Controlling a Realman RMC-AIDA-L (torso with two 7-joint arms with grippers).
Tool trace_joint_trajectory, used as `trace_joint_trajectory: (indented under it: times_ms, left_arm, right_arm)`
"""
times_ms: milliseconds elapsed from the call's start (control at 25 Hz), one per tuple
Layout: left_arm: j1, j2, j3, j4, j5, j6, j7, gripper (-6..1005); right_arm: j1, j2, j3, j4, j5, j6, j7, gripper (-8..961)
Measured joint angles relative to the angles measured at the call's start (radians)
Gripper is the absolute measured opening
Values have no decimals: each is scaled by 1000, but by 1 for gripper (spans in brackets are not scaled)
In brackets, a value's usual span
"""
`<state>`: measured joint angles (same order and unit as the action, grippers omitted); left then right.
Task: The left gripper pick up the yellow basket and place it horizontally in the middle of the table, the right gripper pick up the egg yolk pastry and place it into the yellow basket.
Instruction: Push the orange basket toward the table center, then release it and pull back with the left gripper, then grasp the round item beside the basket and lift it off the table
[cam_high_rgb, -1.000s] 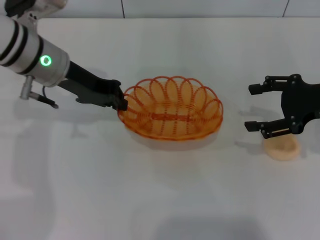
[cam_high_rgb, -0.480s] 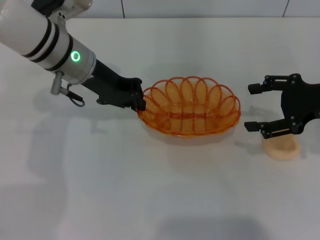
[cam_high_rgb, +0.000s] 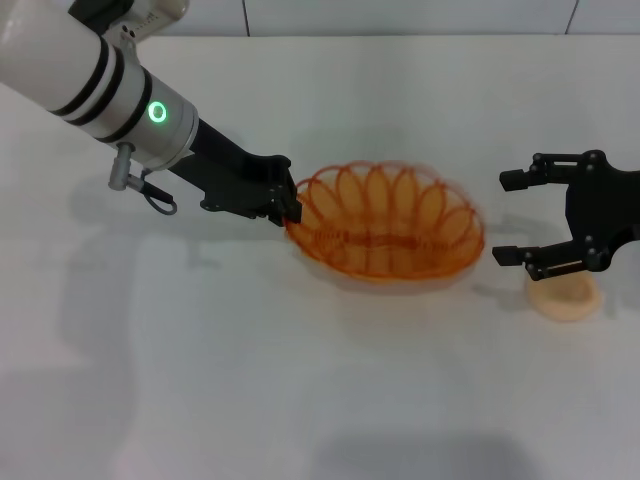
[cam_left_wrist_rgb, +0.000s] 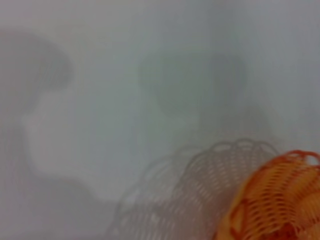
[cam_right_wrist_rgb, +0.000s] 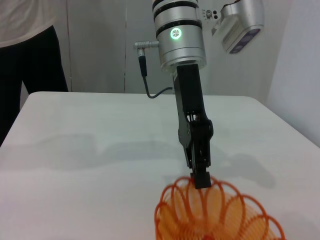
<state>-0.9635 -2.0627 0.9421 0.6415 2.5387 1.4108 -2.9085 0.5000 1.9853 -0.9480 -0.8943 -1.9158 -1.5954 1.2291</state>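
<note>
1. Yellow basket is seen near the middle of the table, about midway between the near and far edges and slightly toward the right edge. Its long axis is laid across the table, left to right.

2. The basket is pinched at its left rim by the left gripper, whose fingers are closed on the looped wire. In the right wrist view the same gripper is seen clamped on the rim of the basket from above.

3. A rim grip is judged to be used because the loops give a thin edge for the jaws. The basket appears lifted or tipped off the surface, since its shadow is cast apart from it in the left wrist view; whether its base is touching cannot be told.

4. The egg yolk pastry is lying near the right edge of the table, just beside the basket's right end and apart from it.

5. The right gripper is held with its fingers spread wide and nothing between them, just above and on the far side of the pastry. This is judged to be a waiting pose, kept close for the pick once the basket is released.
</note>
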Motion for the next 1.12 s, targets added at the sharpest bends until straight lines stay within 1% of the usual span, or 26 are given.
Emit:
trace_joint_trajectory:
  times_ms: [280, 440, 560, 680, 720, 800, 840, 960, 1040, 1080, 1120]
  left_arm:
    - [7, 0, -6, 0, -1, -3, -4, 135]
    - [8, 2, -7, 4, -1, -2, -3, 315]
    - [8, 15, -8, 7, -1, 9, 6, 430]
    - [17, 22, -8, 42, -6, 29, 28, 535]
    - [33, 22, -8, 73, -17, 42, 39, 570]
    - [75, 22, -8, 136, -43, 70, 67, 722]
    - [108, 21, -8, 179, -62, 88, 91, 798]
    - [182, 22, -8, 277, -149, 127, 177, 821]
    - [229, 29, -6, 321, -212, 157, 272, 837]
    - [260, 35, -8, 345, -245, 179, 349, 845]
    - [270, 36, -9, 352, -255, 185, 382, 853]
  right_arm:
    - [-1, -1, 0, 0, -1, 0, -6, 845]
    - [-4, -2, 0, 0, -1, 0, -7, 845]
    - [-8, -4, 0, 0, -1, 0, -5, 845]
    - [-30, -6, 5, -23, 4, -1, 3, 845]
    - [-37, -5, 9, -32, 5, -3, 4, 845]
    - [-40, 0, 16, -40, 5, -7, 5, 845]
    - [-40, 1, 18, -43, 5, -9, 7, 845]
    - [-42, 1, 25, -57, 6, -18, 25, 845]
    - [-43, -2, 28, -60, 5, -22, 41, 844]
    - [-43, -3, 28, -61, 5, -22, 48, 844]
    - [-43, -4, 28, -61, 5, -22, 51, 844]
